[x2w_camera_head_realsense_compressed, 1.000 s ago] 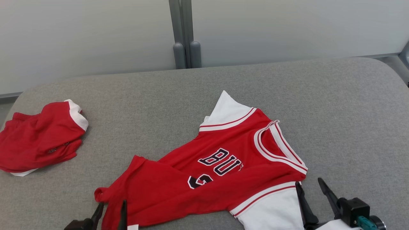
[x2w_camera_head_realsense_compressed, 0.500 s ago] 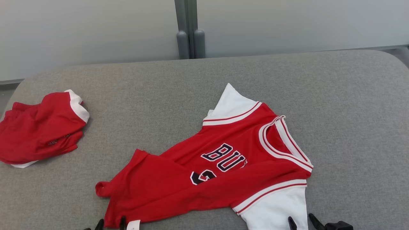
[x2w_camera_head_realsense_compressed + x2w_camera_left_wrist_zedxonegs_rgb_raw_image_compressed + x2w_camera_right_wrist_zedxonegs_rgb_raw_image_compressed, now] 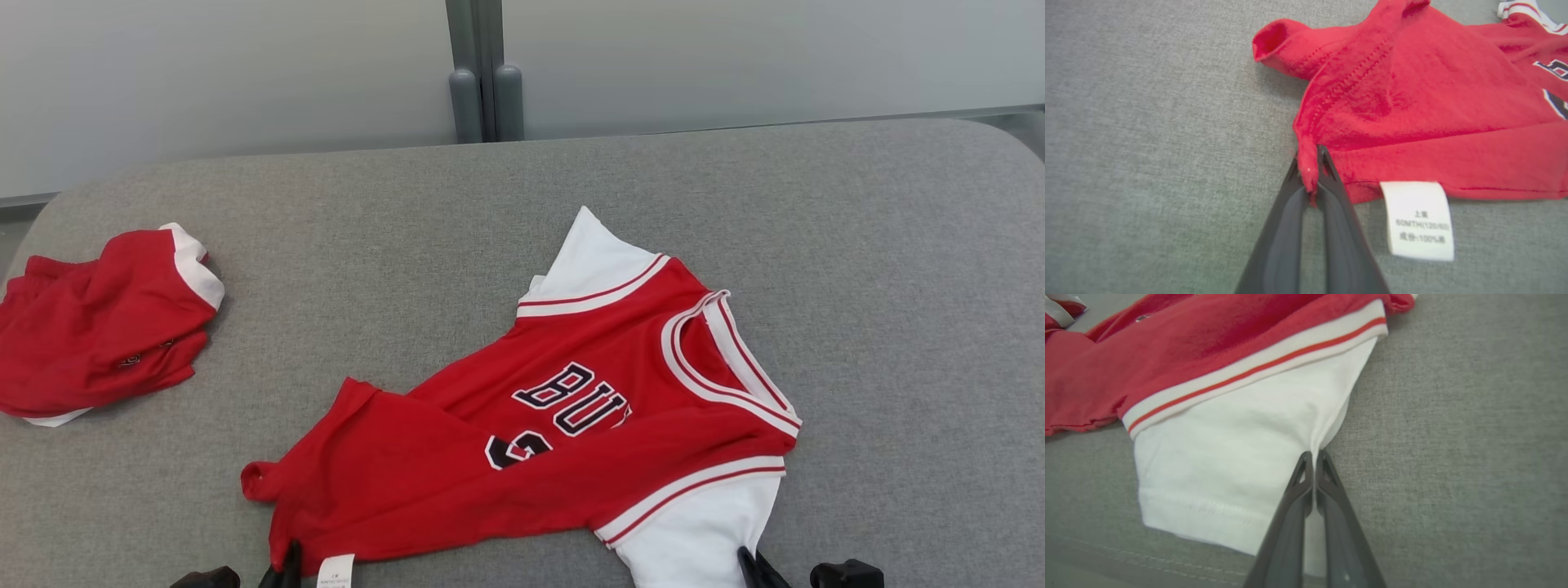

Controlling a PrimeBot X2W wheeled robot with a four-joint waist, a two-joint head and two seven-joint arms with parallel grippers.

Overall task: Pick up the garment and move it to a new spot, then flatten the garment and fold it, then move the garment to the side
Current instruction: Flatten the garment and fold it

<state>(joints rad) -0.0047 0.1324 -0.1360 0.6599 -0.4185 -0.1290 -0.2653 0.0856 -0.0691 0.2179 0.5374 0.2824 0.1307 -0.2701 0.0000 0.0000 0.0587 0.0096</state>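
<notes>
Since a second ago both pairs of fingers have gone from spread apart to shut, and the head camera has tipped a little. My left fingers (image 3: 1309, 171) are clamped on the near corner of the red hem, just beside the white care label (image 3: 1419, 220). My right fingers (image 3: 1314, 461) are clamped on the edge of the near white sleeve (image 3: 1220, 457).

The jersey (image 3: 571, 408) lies on the grey cushion (image 3: 898, 286), reaching away from both grips. Its long axis runs from the hem at my near left to the collar on the right. It is red with white trim and dark letters, and its lower half is folded over and creased. With both grips on the near edge, I judge lifting both arms together comes next. A second red garment (image 3: 98, 327) sits well apart on the left.
</notes>
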